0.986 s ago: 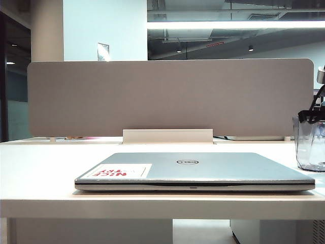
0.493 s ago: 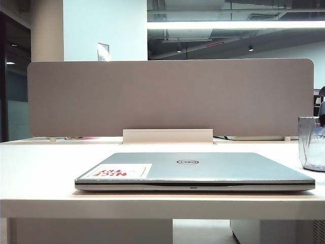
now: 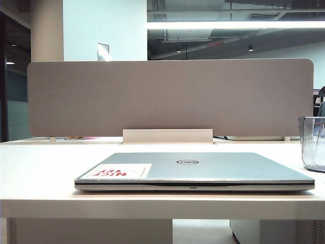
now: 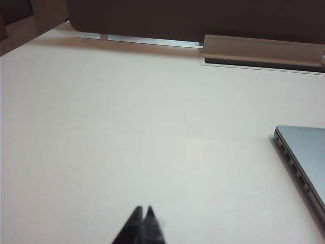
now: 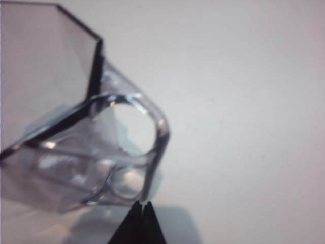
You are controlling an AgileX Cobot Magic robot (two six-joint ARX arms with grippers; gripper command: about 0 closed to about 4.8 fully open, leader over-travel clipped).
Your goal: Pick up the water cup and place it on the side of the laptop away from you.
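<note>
The closed silver laptop [image 3: 203, 170] lies flat mid-table with its logo and red-lettered sticker up; its edge with ports shows in the left wrist view [image 4: 304, 152]. The clear faceted water cup [image 3: 313, 145] stands upright at the right edge of the exterior view, right of the laptop. In the right wrist view my right gripper [image 5: 143, 204] is shut, its tips empty near the lower rim of the cup's [image 5: 61, 127] clear handle [image 5: 155, 137]. Whether the cup rests on the table I cannot tell. My left gripper [image 4: 143, 208] is shut on nothing, over bare table left of the laptop.
A grey divider panel [image 3: 170, 96] runs along the far edge of the white table [image 3: 40, 168]. A white cable box [image 3: 167, 136] sits at its foot, right behind the laptop, with a strip of table between them.
The cup has shifted to the right, further toward the frame edge. The black gripper seen above its rim a second ago has left the exterior view. The laptop has not moved.
</note>
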